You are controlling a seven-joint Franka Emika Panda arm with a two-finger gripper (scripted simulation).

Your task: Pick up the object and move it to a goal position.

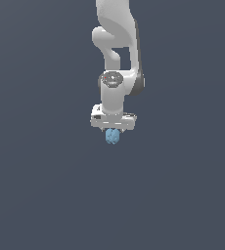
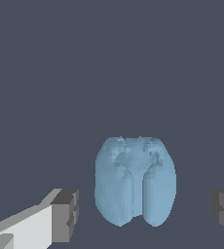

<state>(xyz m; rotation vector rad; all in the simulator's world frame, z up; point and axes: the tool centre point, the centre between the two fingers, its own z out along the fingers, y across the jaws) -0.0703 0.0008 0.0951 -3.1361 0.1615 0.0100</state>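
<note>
Here the object (image 2: 135, 184) sits between spread end effector (image 2: 145, 214) fingers, untouched.

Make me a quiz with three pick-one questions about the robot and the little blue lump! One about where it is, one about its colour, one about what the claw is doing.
1. Where is the object?
A. between the gripper's fingers
B. far off at the exterior view's right
C. on top of the arm

2. What colour is it?
A. red
B. light blue
C. green

3. How do the gripper's jaws stand?
A. shut flat together
B. apart, with gaps beside the lump
C. out of sight

Answers:
1 A, the wrist view shows the lump midway between the two dark fingertips.
2 B, both views show it pale blue.
3 B, bare background shows between each fingertip and the lump.
</note>
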